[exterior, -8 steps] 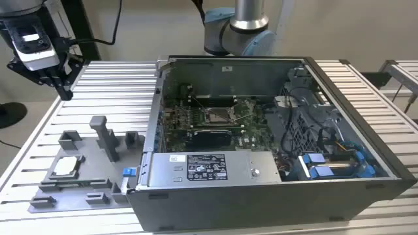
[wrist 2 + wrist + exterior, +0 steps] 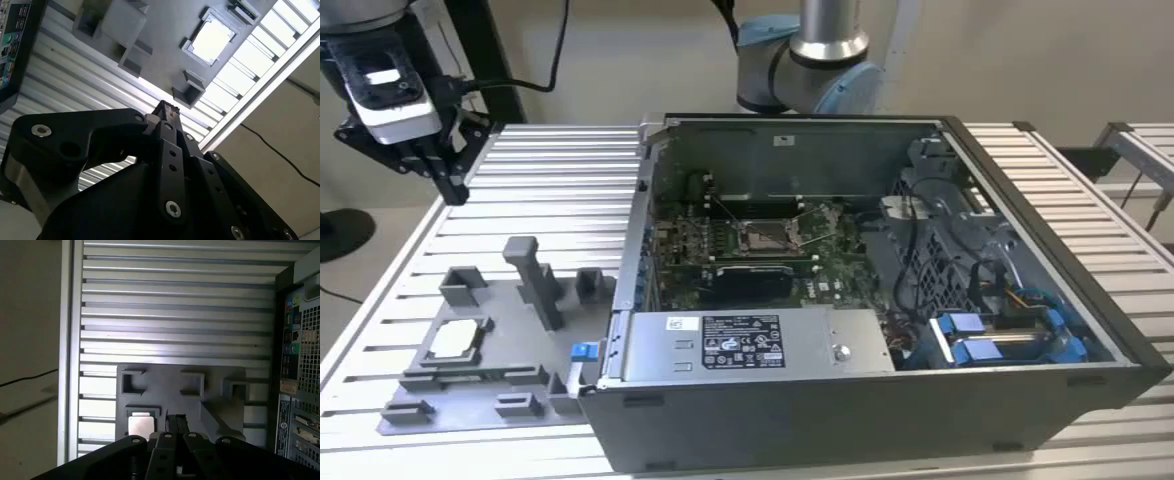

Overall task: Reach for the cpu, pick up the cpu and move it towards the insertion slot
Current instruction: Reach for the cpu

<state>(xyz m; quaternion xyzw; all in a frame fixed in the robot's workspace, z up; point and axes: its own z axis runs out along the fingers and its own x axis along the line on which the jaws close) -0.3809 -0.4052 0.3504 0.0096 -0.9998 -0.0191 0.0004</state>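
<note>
gripper: i've got it in the upper left of the exterior view, over the slatted table, fingers pressed together on nothing
cpu: lying flat in its pocket on the grey fixture tray, lower left of the exterior view, well apart from the gripper
insertion slot: mid-frame, inside the open pc case, on the green board

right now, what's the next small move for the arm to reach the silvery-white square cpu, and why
Probably bring the black gripper down toward the cpu: in the exterior view it hangs empty, high above the ribbed table, while the cpu lies in its grey fixture plate.
</note>
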